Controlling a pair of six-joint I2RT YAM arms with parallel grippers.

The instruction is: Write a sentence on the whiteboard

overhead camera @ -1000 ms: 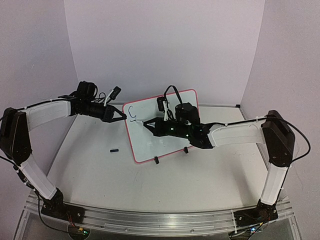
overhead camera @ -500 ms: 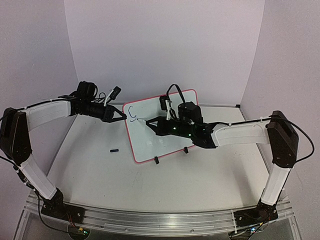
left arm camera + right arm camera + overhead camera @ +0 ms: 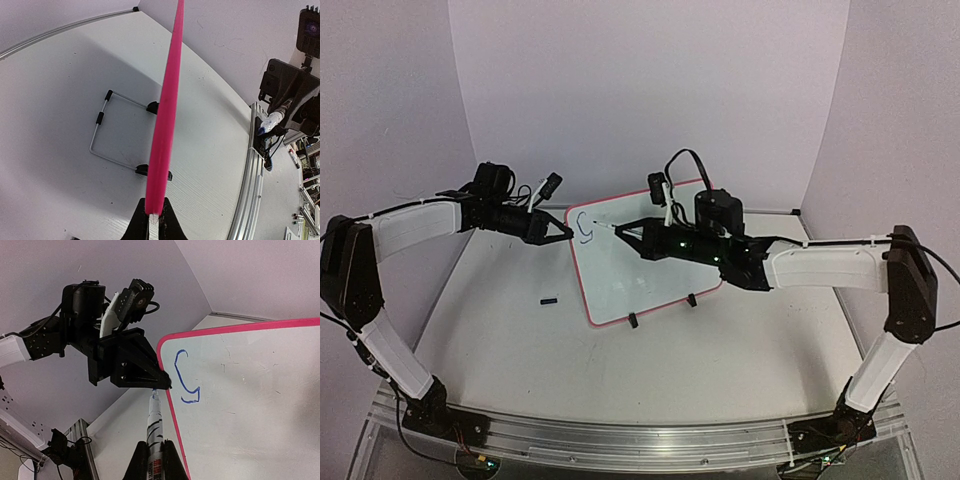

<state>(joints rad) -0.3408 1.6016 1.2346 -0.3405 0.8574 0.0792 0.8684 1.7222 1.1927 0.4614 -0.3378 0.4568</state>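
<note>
The whiteboard [image 3: 640, 285], white with a pink frame, stands tilted on the table. My left gripper [image 3: 566, 232] is shut on its left edge, which the left wrist view shows as a pink strip [image 3: 167, 100] running up from the jaws [image 3: 154, 216]. One blue mark like an S [image 3: 585, 232] sits near the board's upper left corner, and nothing else of the sentence shows. My right gripper [image 3: 623, 231] is shut on a white marker [image 3: 154, 422]. Its blue tip [image 3: 153, 392] is close to the mark [image 3: 186, 377] and to the left fingertips [image 3: 165, 384]; contact is unclear.
A small black cap [image 3: 549, 299] lies on the table left of the board. Two black clip feet [image 3: 633, 320] [image 3: 691, 299] hold the board's lower edge, and a wire stand [image 3: 102, 131] props it from behind. An aluminium rail [image 3: 620, 440] runs along the near edge.
My right gripper has moved the marker up and slightly to the right across the board, and its wrist has risen. The left gripper and the board have not moved.
</note>
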